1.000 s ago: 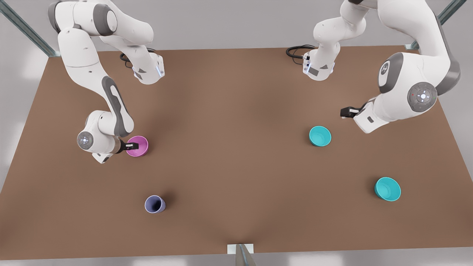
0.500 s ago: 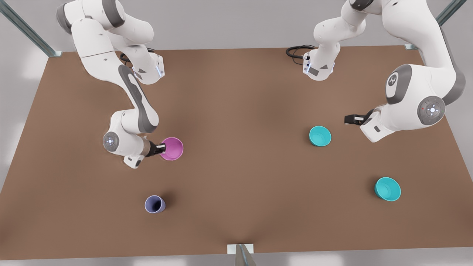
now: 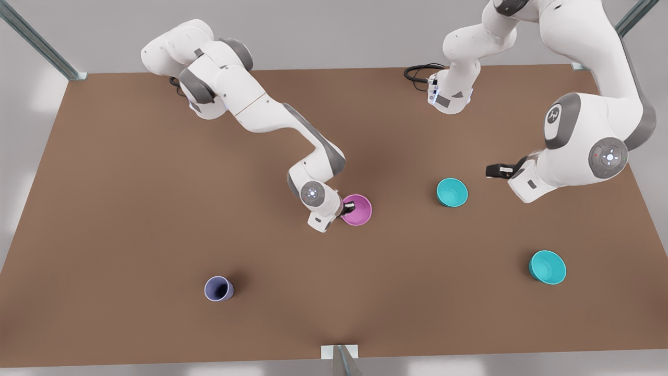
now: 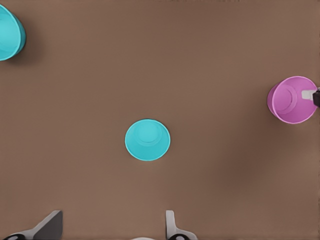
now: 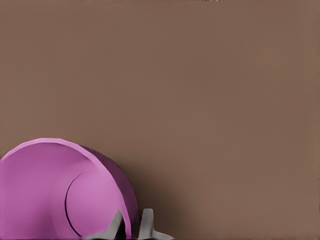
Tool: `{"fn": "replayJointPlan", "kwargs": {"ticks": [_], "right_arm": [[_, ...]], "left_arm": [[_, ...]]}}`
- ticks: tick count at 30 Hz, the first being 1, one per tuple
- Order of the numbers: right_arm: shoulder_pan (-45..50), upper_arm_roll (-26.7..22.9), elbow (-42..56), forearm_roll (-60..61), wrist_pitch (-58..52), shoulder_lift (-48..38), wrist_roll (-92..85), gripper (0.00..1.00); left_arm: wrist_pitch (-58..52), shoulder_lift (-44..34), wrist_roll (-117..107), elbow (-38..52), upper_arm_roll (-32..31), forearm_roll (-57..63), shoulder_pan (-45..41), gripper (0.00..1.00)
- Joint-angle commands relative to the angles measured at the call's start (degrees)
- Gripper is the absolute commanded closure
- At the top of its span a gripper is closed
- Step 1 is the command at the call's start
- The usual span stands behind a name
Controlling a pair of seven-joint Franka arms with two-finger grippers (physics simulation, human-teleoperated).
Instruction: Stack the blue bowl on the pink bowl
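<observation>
The pink bowl is near the table's middle, and my right gripper is shut on its rim, one finger inside the wall and one outside. The blue bowl stands upright to the front view's right of it, apart from it. My left gripper hovers open beside the blue bowl, on the front view's right, holding nothing. The pink bowl is also seen farther off in the left wrist view.
A wider, flared turquoise bowl sits near the front right of the brown table. A lavender-blue cup stands at the front left. Black cables lie by the arm bases at the back edge.
My right gripper has carried the pink bowl a long way toward the front view's right, from the table's left side to near the middle. The left arm shifted slightly.
</observation>
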Motion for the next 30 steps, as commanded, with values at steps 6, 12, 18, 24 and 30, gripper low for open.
{"fn": "replayJointPlan", "kwargs": {"ticks": [6, 12, 18, 24, 30], "right_arm": [[-3.3, 0.4, 1.5, 0.3, -6.0, -3.8, 29.2, 0.0], [-23.7, 0.2, 8.2, -22.8, -48.2, -11.3, -17.6, 0.0], [-36.0, -0.4, -0.7, -29.8, -53.2, -37.3, -38.4, 0.0], [-36.0, -0.2, -7.7, -29.0, -52.9, -46.9, -38.0, 0.0], [-36.1, -0.3, -7.5, -29.2, -52.9, -47.0, -37.3, 0.0]], "left_arm": [[13.6, 1.5, 0.3, -9.4, 0.0, -2.8, 4.9, 0.0], [44.0, 4.3, 18.7, -32.3, 6.5, -11.5, 7.2, 0.0], [55.4, 8.4, 23.4, -38.6, 7.1, -12.4, 5.0, 0.0], [55.4, 9.2, 24.5, -39.5, 7.2, -12.5, 3.4, 0.08], [55.3, 9.2, 24.5, -39.5, 7.1, -12.6, 3.2, 0.66]]}}
